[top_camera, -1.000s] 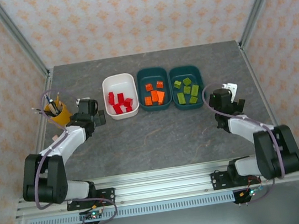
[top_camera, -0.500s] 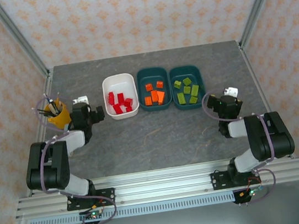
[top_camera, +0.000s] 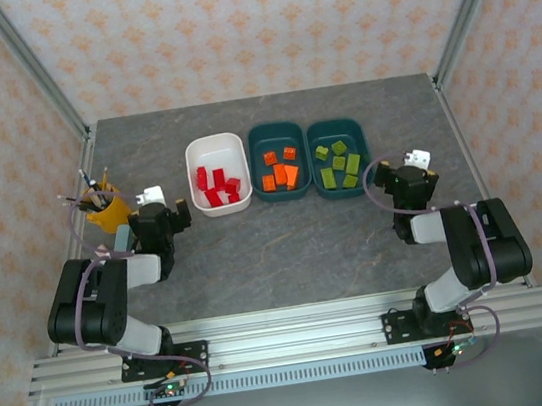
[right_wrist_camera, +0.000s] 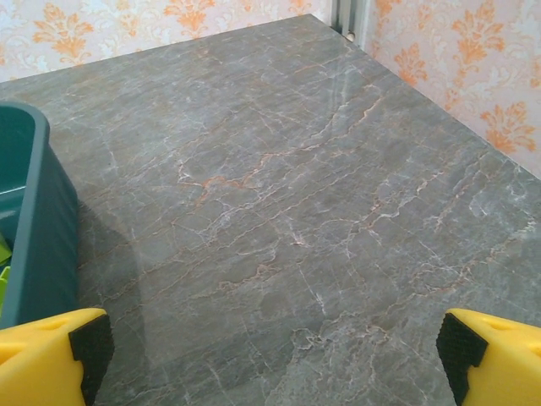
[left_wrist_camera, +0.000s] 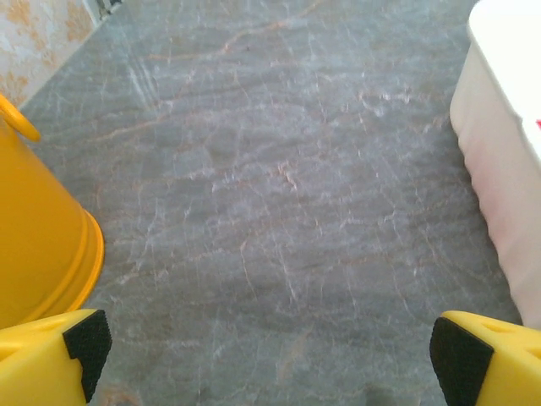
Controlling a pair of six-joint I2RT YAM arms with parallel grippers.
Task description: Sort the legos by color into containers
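Three containers stand in a row at mid table. The white tub (top_camera: 229,153) holds several red legos (top_camera: 218,185). The middle teal tub (top_camera: 277,136) holds orange legos (top_camera: 282,173), and the right teal tub (top_camera: 336,128) holds lime green legos (top_camera: 339,165). My left gripper (top_camera: 163,210) hovers low between the yellow cup and the white tub, open and empty (left_wrist_camera: 270,347); the white tub's wall (left_wrist_camera: 499,194) is on its right. My right gripper (top_camera: 404,176) sits just right of the green tub, open and empty (right_wrist_camera: 270,347), with that tub's teal wall (right_wrist_camera: 42,220) on its left.
A yellow cup of pencils (top_camera: 102,208) stands at the left edge of the table, close to my left gripper (left_wrist_camera: 38,237). Metal frame posts and patterned walls enclose the table. Bare grey stone surface (top_camera: 288,251) lies between the tubs and the arm bases.
Both arms have stayed folded near their bases. The grippers stayed open and shifted only a little. The legos and tubs have not moved.
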